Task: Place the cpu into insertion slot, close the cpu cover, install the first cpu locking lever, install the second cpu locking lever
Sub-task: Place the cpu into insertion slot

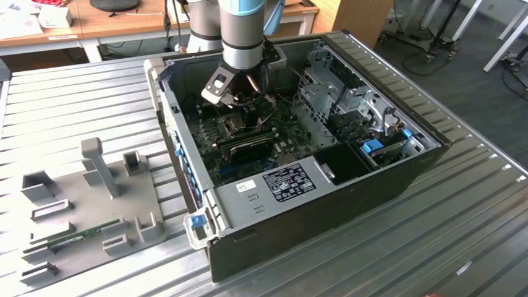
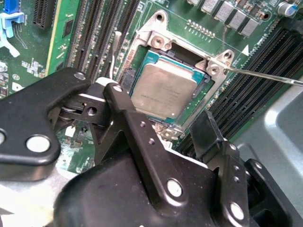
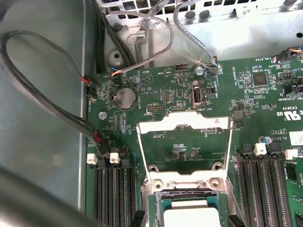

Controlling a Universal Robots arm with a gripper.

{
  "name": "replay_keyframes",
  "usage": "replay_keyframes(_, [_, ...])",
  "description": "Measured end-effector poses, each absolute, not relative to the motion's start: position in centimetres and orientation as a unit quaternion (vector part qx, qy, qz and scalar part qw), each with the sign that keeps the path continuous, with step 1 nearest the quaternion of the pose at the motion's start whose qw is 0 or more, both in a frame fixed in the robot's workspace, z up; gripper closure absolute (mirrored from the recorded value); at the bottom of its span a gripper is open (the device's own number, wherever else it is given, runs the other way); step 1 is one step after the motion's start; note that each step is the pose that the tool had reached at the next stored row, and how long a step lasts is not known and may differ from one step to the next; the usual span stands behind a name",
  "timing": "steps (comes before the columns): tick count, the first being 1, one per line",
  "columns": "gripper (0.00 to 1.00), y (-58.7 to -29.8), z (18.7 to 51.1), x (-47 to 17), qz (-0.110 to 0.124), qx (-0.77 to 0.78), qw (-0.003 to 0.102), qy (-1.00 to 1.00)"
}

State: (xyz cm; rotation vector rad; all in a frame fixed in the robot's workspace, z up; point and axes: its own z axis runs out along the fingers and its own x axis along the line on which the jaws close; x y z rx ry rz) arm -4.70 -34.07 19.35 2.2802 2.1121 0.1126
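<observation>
Second wrist view showed the cpu [image 2: 163, 90] lying in the insertion slot [image 2: 184, 52], with the gripper [image 2: 161, 105] spread open astride it, gripping nothing. The cpu cover [image 3: 184, 124] stood hinged back in the first wrist view. I judged good placement needed the cpu flush and square. The gripper's links hid one slot corner, so I could not confirm full seating.

arm [image 1: 242, 37]: silver-grey round tube; light blue joint cap at its upper end
wrist block [image 1: 216, 85]: white and grey; angular housing beside the tube
tool [image 2: 160, 103]: matte black metal; flat linkage bars; silver pivot pins; small screw heads
fingers [image 2: 208, 130]: black; tapering; flat-faced
</observation>
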Motion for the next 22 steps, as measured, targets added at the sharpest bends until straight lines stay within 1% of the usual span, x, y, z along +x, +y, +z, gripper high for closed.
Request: replay_keyframes(22, [0.25, -33.80, 18.94, -4.68, 0.032, 0.724, 0.020, 0.689])
